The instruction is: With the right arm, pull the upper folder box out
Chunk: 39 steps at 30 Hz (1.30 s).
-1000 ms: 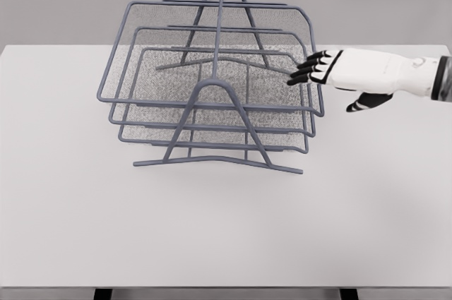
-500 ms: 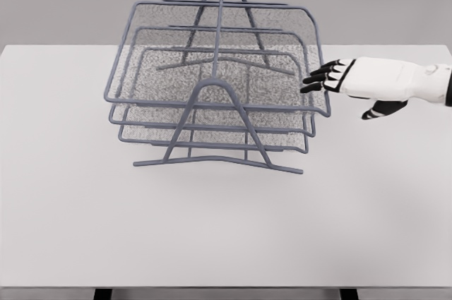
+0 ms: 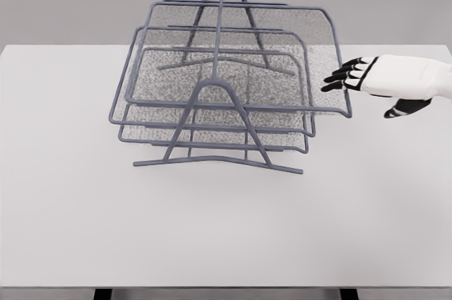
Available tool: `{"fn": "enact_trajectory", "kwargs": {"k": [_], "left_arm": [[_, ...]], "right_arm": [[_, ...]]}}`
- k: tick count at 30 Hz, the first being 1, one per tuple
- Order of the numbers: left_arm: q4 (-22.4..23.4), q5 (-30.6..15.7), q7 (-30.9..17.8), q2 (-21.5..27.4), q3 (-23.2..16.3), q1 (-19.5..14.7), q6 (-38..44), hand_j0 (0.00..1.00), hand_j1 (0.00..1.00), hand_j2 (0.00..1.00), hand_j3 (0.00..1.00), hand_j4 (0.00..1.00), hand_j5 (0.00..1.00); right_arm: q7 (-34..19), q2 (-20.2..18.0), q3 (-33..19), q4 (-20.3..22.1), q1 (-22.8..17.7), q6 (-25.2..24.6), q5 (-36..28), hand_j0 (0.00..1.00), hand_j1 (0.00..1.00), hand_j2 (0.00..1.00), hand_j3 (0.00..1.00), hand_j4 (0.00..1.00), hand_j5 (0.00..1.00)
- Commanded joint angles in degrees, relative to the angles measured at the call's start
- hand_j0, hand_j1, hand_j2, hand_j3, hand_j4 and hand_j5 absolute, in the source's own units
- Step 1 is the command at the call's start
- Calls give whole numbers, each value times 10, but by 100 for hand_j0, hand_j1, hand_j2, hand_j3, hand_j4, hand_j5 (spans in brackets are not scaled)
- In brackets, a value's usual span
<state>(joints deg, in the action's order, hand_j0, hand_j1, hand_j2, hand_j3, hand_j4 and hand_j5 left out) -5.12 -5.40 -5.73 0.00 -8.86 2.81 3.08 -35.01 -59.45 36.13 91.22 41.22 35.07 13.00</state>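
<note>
A grey wire rack [image 3: 248,138] stands on the white table [image 3: 226,229] and holds three mesh trays. The upper folder box [image 3: 240,46] sticks out to the right of the two trays below it. My right hand [image 3: 341,78] comes in from the right edge at the box's right rim. Its dark fingertips [image 3: 332,81] are hooked over the rim wire, and the thumb [image 3: 402,109] hangs lower, apart from the box. The left arm is out of view.
The middle tray [image 3: 212,118] and lower tray [image 3: 212,142] sit stacked in the rack, roughly in line with each other. The rack's A-shaped front leg [image 3: 215,82] crosses in front of the trays. The table's front edge runs along the bottom.
The upper folder box has slid to the right, out past the lower trays. My right hand has moved right together with its rim.
</note>
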Motion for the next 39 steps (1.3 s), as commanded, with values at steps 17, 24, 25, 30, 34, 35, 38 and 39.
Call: {"fn": "enact_trajectory", "kwargs": {"k": [17,24,25,30,34,35,38,39], "left_arm": [[-1,0,0,0,0,0,0,100,100,100,100,100,100],[-1,0,0,0,0,0,0,100,100,100,100,100,100],[0,0,-1,0,0,0,0,100,100,100,100,100,100],[0,0,0,0,0,0,0,100,100,100,100,100,100],[0,0,0,0,1,0,0,100,100,100,100,100,100],[-1,0,0,0,0,0,0,100,100,100,100,100,100],[0,0,0,0,0,0,0,100,100,100,100,100,100],[-1,0,0,0,0,0,0,100,100,100,100,100,100]], "right_arm": [[0,-57,-19,3,-4,-1,0,100,100,100,100,100,100],[0,-57,-53,13,-3,-1,-23,100,100,100,100,100,100],[0,-56,-54,13,0,-1,-31,100,100,100,100,100,100],[0,28,-65,8,0,-1,-38,100,100,100,100,100,100],[0,43,-62,5,-4,-1,-31,100,100,100,100,100,100],[0,39,-62,5,-6,-1,-31,100,100,100,100,100,100],[0,20,-62,5,-15,-1,-30,100,100,100,100,100,100],[0,15,-62,5,-19,-1,-28,100,100,100,100,100,100]]}}
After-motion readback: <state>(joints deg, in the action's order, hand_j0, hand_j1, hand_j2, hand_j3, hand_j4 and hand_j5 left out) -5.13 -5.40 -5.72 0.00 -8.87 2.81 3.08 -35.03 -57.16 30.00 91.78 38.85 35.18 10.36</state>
